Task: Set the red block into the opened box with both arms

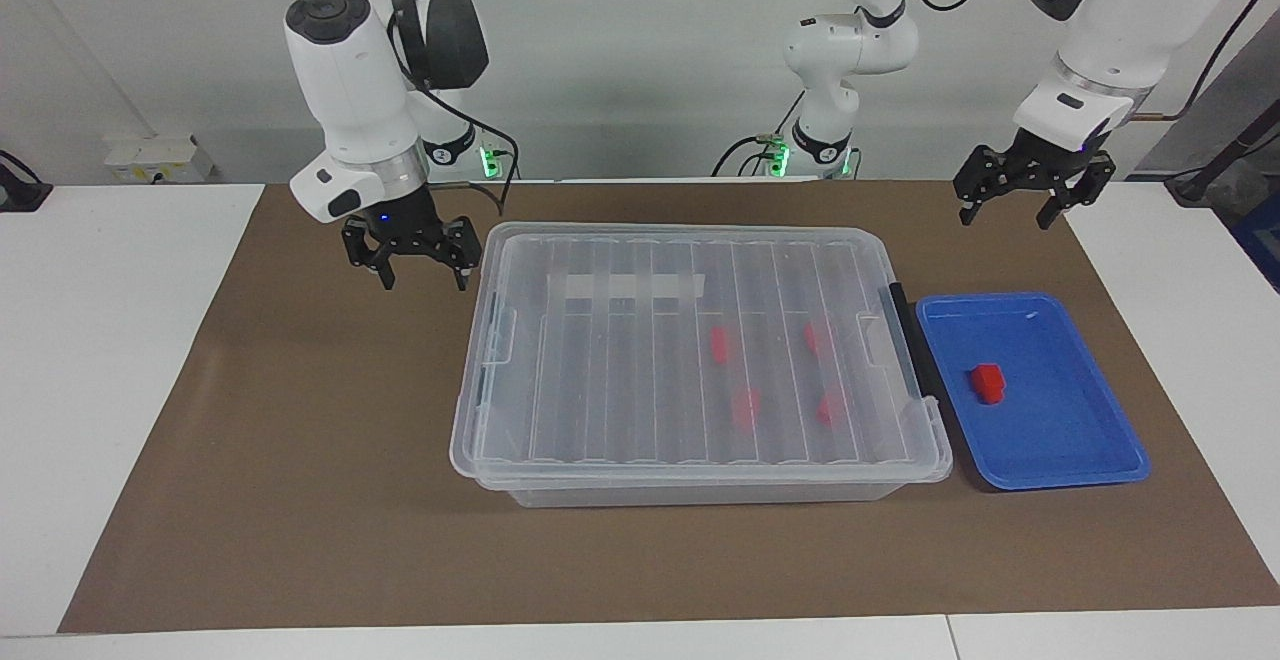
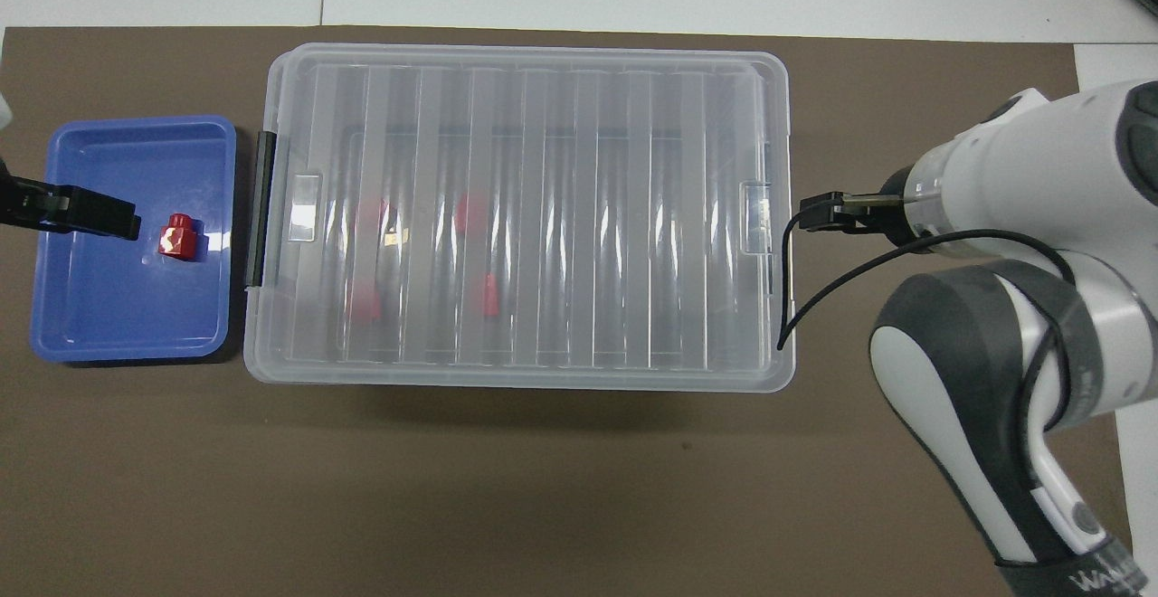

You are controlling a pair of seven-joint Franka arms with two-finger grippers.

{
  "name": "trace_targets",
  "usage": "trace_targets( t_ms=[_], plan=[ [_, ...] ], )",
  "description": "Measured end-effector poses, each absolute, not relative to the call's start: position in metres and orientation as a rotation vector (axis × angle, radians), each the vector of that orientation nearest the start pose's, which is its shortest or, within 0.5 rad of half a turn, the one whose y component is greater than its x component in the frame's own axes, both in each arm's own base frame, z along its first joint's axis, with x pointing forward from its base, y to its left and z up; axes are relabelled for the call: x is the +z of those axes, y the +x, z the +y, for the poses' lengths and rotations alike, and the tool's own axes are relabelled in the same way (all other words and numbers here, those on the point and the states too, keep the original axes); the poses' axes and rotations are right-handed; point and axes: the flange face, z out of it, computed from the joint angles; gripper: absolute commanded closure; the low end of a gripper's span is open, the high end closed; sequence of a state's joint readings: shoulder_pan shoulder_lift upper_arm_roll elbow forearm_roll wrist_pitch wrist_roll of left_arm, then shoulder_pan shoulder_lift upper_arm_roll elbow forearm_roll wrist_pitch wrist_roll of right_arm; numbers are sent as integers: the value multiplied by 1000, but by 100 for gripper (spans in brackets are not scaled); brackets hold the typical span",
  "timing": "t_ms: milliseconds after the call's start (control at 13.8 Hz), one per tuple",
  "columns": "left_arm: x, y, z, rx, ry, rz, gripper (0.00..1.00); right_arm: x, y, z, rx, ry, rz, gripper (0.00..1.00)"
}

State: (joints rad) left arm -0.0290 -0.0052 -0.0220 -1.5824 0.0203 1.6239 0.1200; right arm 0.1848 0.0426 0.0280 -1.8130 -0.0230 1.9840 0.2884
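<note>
Fingers apart on both grippers, nothing held.
Right gripper [image 1: 425,275] hangs over the brown mat [image 1: 300,420], just beside the box [image 1: 690,360] at the right arm's end; its wrist shows beside that end in the overhead view. Left gripper [image 1: 1012,212] hangs over the blue tray at the left arm's end. Box lid is on, four red blocks blurred under it. Red block [image 1: 988,382] [image 2: 177,236] lies in the blue tray [image 1: 1080,440], just beside the box's black handle [image 1: 912,340].
</note>
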Motion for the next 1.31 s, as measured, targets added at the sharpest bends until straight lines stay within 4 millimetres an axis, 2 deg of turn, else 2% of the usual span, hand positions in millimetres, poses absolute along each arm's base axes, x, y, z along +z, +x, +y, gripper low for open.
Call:
trace_targets(
  t_ms=[218, 436, 727, 945, 1090, 1308],
  plan=[
    [631, 563, 2, -142, -3104, 190, 0, 492, 588, 137, -188, -3119, 116, 0],
    [632, 564, 26, -162, -3103, 125, 0, 476, 594, 138, -171, -3122, 117, 0],
    [632, 563, 44, -161, -3103, 74, 0, 468, 593, 137, -146, -3128, 119, 0],
    [632, 560, 72, -157, -3101, -3, 0, 466, 593, 132, -136, -3135, 104, 0],
    [630, 556, 86, -130, -3103, -42, 0, 465, 595, 122, -133, -3140, 46, 0],
    [629, 551, 88, -102, -3106, -51, 0, 465, 599, 101, -132, -3145, -8, 0]
  ],
)
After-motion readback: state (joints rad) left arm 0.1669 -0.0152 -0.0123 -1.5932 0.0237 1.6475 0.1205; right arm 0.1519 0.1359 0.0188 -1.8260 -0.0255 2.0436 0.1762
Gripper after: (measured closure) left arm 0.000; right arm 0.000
